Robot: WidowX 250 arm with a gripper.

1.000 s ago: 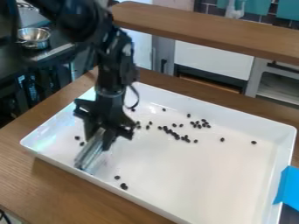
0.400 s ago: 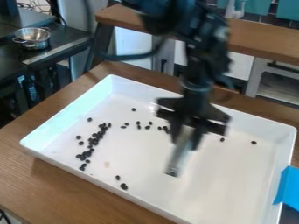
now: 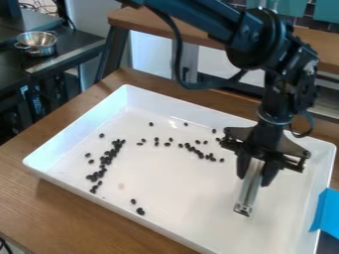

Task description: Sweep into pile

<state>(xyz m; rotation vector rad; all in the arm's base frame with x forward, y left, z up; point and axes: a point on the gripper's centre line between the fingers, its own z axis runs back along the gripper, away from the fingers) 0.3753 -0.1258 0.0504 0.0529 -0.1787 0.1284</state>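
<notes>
The gripper (image 3: 253,171) hangs over the right part of the white tray (image 3: 192,198), shut on a clear and silver sweeping tool (image 3: 249,191) that points down and slightly left. Dark beans lie on the tray floor: a dense slanting band of beans (image 3: 106,159) at the left, and a looser row of beans (image 3: 197,152) running from the middle toward the gripper. A few stray beans (image 3: 140,211) are near the front wall. Part of the tray's right back floor is hidden behind the gripper.
The tray's raised walls surround the beans on a wooden table (image 3: 66,203). Blue tape (image 3: 325,213) sticks to the tray's right edge. Behind stand a raised wooden shelf (image 3: 159,25) and, at the upper left, a metal bowl (image 3: 37,43) on a dark counter.
The arm has swung from the tray's left side across to the right, carrying the tool. The bean band at the left and the middle row are now uncovered.
</notes>
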